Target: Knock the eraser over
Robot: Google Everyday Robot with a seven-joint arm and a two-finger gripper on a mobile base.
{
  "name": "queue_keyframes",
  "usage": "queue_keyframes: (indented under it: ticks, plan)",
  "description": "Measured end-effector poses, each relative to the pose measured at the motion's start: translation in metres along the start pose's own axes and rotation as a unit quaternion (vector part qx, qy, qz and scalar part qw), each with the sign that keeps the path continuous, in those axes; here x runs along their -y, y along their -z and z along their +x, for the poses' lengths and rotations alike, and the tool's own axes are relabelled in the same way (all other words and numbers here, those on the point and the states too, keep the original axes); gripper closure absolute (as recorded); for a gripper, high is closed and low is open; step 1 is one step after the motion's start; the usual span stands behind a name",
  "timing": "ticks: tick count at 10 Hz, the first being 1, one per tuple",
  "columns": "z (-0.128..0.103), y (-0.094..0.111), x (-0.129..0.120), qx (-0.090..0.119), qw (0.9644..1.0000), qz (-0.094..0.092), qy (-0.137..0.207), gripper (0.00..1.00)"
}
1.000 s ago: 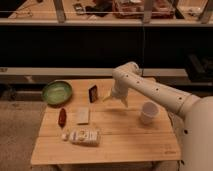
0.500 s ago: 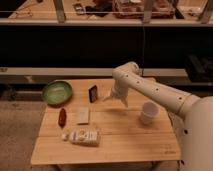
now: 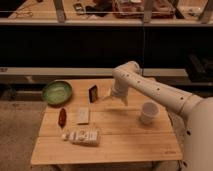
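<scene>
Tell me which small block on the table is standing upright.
The dark eraser, right beside the gripper; the beige block and the dark-red oblong lie flat nearer the front.

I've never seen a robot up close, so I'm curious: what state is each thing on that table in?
eraser: standing upright, not knocked over.
gripper: low over the table, just right of the eraser.
green bowl: upright.
white cup: upright.
beige block: lying flat.
dark-red oblong: lying flat.
pale packet: lying flat.
</scene>
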Motion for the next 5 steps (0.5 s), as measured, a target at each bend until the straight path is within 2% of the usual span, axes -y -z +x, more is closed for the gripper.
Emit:
queue_keyframes:
  ticks: [2,3,5]
  plan:
    - [0.005,0.034,0.005,-0.036,0.9989,0.016,0.023,0.55]
    - [0.005,0.049,-0.003,-0.046,0.9985,0.023,0.019,0.67]
    - [0.001,0.058,-0.016,-0.046,0.9985,0.030,0.010,0.84]
